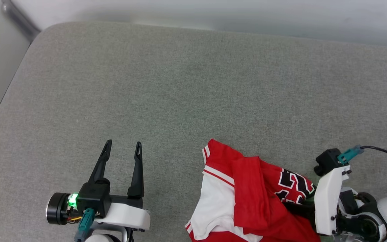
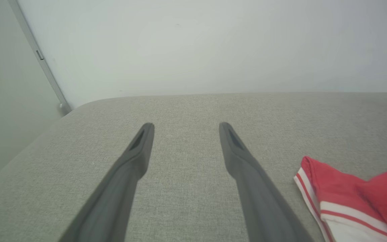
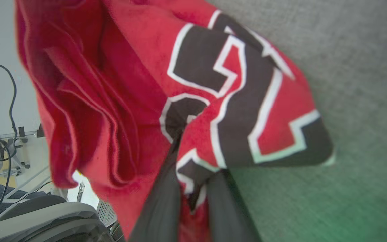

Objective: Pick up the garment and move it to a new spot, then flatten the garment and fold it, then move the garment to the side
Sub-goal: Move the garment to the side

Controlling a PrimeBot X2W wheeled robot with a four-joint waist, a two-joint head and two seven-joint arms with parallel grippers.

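The garment (image 1: 244,195) is a red jersey with white sleeve panels and striped trim, bunched up at the near right of the grey padded surface (image 1: 180,84). Its dark, white-outlined number print (image 1: 294,185) faces my right arm. In the right wrist view my right gripper (image 3: 197,161) is shut on a fold of the garment (image 3: 129,84) by the number print, and the cloth hangs in loose pleats to the left. From the head camera its fingers are mostly hidden by the cloth. My left gripper (image 1: 123,145) stands open over bare surface, left of the garment, nothing between its fingers (image 2: 136,158).
The grey padded surface ends in a rounded corner at the far left (image 1: 35,37), with a pale wall (image 1: 213,13) behind it. A striped sleeve edge of the garment (image 2: 317,198) lies just right of my left gripper. A cable (image 1: 378,150) runs from my right wrist.
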